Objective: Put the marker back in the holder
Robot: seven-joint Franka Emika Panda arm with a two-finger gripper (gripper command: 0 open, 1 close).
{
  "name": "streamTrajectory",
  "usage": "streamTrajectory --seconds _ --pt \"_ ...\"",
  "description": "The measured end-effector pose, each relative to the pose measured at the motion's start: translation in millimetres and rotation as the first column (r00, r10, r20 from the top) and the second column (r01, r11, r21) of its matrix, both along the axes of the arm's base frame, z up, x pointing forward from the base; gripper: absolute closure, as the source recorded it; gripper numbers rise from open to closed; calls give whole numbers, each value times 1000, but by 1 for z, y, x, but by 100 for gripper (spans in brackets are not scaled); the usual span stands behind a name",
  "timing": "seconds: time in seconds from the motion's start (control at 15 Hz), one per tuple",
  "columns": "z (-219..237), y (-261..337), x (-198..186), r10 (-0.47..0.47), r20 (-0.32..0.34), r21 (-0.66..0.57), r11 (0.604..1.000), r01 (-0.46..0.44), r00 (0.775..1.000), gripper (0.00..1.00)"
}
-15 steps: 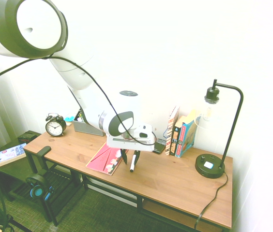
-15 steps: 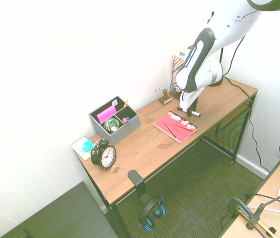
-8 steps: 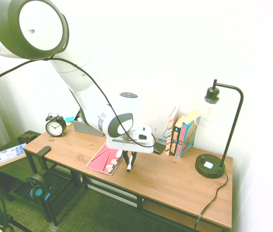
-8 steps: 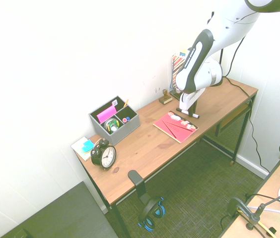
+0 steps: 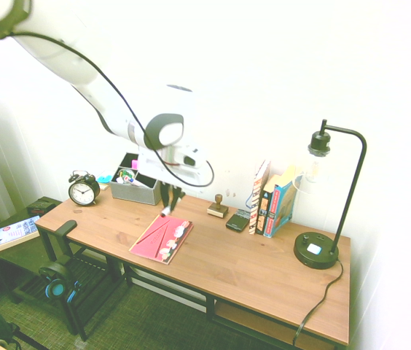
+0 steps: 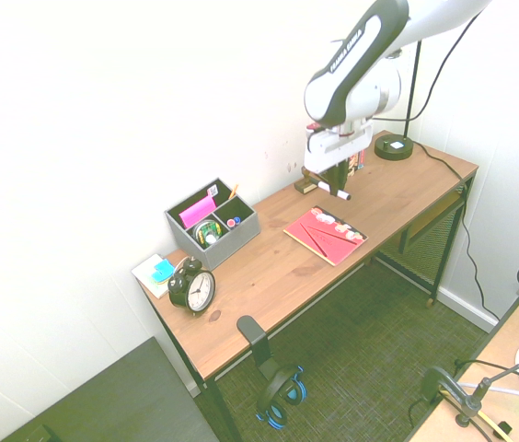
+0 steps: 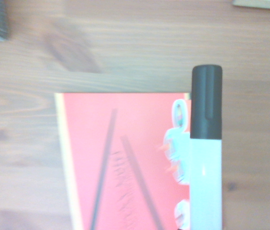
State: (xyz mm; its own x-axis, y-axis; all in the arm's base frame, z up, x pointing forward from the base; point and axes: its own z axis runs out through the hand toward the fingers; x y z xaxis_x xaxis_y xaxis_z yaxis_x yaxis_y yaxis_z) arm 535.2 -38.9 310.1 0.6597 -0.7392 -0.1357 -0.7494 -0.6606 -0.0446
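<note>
Lifted off the desk [image 6: 250, 276], the marker [image 6: 334, 190] now hangs right of centre in the second exterior view, pinched in my claw [image 6: 338, 191], near the wooden stamp and above the level of the red booklet [image 6: 326, 235]. Its black cap looks to point up-left, though that end is blurry. The grey holder [image 6: 212, 223] sits left of centre.

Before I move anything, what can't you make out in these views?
- Marker's far end: cut off by the wrist view's edge.
- Print on the red booklet: too blurred in the wrist view.
- Holder's right-hand compartment, first exterior view: its floor is hidden by the front wall.
- Alarm clock's numerals: too small, second exterior view.
</note>
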Motion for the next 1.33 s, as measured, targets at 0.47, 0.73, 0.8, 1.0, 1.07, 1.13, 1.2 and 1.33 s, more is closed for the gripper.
streamTrajectory --seconds 0.47,0.73,0.8,1.0,1.07,1.13,1.2,1.33 --pt "76 114 10 -218 -283 231 930 287 934 100" --pt "33 129 70 -359 -424 292 815 500 832 100" --pt "20 130 83 -382 -464 303 779 548 799 100" --pt "-18 116 112 -423 -541 325 692 645 727 100" --pt "-26 110 120 -422 -554 328 682 654 718 100" --pt "-32 106 127 -420 -561 331 676 659 713 100" --pt "-38 104 132 -418 -567 332 673 661 710 100" --pt "-53 101 136 -419 -578 326 668 669 700 0"
